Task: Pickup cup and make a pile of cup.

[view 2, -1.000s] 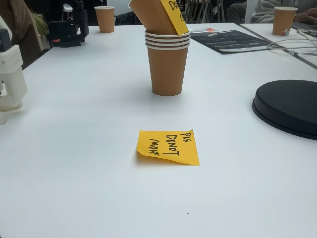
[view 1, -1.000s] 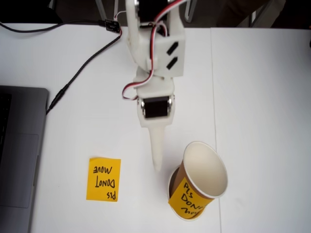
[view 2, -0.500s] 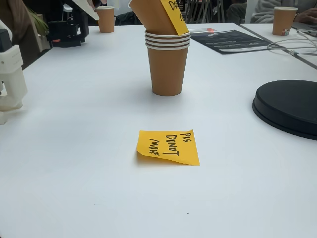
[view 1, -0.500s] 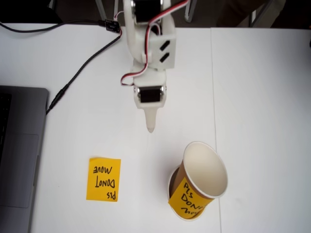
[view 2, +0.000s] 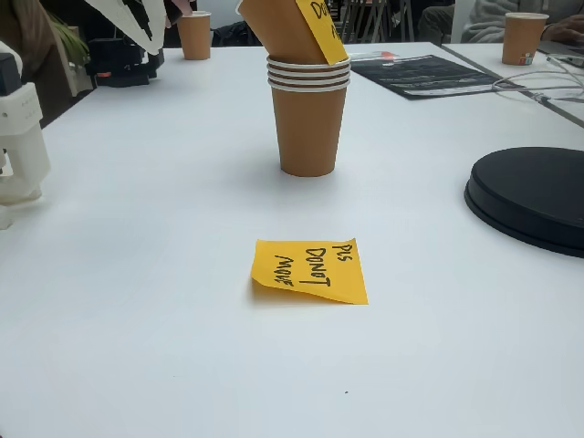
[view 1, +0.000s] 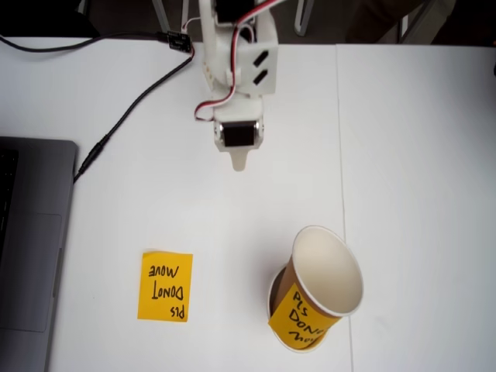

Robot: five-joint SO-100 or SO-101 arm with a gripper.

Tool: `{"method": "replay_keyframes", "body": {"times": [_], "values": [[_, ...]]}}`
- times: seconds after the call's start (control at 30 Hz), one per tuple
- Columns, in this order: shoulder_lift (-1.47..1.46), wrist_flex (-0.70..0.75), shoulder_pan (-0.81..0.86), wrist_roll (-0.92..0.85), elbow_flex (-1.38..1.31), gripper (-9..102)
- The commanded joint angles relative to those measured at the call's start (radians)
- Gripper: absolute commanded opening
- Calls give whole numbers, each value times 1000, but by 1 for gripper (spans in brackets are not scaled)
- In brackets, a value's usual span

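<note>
We judge the cup [view 1: 322,285], sitting tilted in the pile [view 2: 309,109] near the note [view 1: 165,286], light, thin-walled and easily crushed, best pinched gently at its rim, while the gripper [view 1: 239,161] hangs well apart, jaws shut and empty.

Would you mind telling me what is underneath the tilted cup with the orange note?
The cup sits tilted in a stack of brown paper cups, whose several rims show in the side fixed view. Its base is hidden inside the stack; the count is uncertain.
</note>
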Motion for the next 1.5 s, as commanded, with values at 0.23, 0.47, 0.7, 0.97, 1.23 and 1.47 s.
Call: {"method": "replay_keyframes", "body": {"times": [0.23,0.47,0.7,0.97,1.23,1.47], "values": [[101,-107,12,-5,118,-7],[152,-230,12,-6,233,-7],[199,-339,12,-6,350,-7],[268,-413,14,-8,445,-7],[364,-439,28,-8,545,-7],[462,-451,80,-8,623,-7]]}}
